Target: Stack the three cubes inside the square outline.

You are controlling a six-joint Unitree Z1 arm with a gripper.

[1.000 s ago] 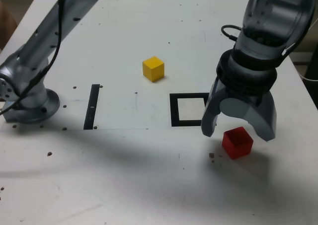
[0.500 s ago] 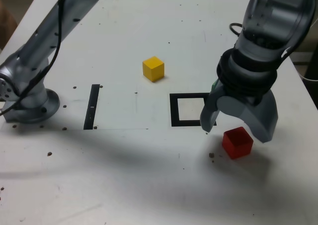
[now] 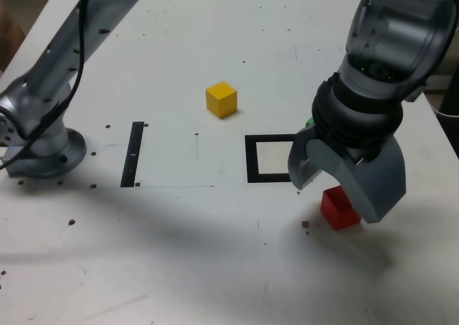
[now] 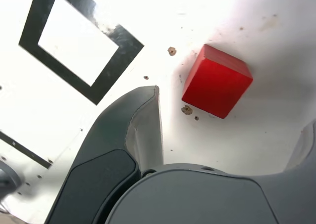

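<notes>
**Gripper turned over the red cube**

Over the last second the gripper (image 3: 337, 196) rotated at the wrist, its wide-spread, empty jaws now straddling the red cube (image 3: 338, 209), which lay just right of the square outline (image 3: 252, 160) in the exterior view. A grasp looked imminent. The yellow cube (image 3: 221, 99) sat near the table's middle, untouched; green barely showed behind the arm. No readable writing appeared.

Arm (image 3: 64, 59): silver-grey metal links w/ small dark screw holes, black cable running alongside. Round grey base (image 3: 43, 149) w/ bolt holes. Wrist (image 3: 394, 31): glossy grey cylinder, black ribbed collar below, thin black cable at side. Gripper (image 3: 337, 189): two broad, curved blue-grey fingers, darker matte panel on the housing in wrist view.
</notes>
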